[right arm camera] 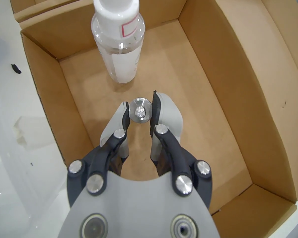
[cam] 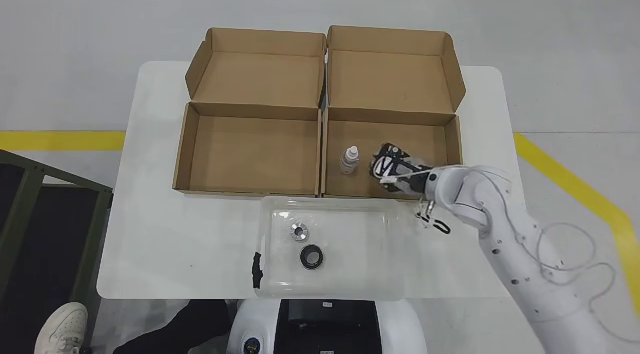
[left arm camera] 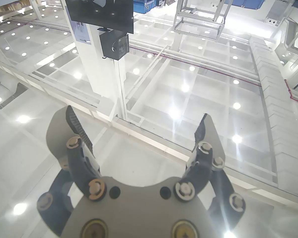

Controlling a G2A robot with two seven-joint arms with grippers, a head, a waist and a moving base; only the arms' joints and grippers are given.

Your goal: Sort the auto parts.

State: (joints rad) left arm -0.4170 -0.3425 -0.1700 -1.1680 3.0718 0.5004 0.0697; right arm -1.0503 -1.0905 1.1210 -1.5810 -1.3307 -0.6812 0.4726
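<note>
The right gripper [right arm camera: 139, 111] is pinching a metal disc [right arm camera: 139, 114] over the right-hand box [cam: 400, 132], with a silver fitting [cam: 298, 230] and black ring [cam: 312, 255] waiting in the lower-centre tray [cam: 362, 254].

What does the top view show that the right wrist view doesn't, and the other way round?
Top view: the whole left box, and a silver part and black ring lying in the clear bin.
Right wrist view: the round metal part pinched between the right gripper fingers, and the red outline on the bottle's label.
Both: the right box, the bottle standing in it, and the right gripper over its floor.
</note>
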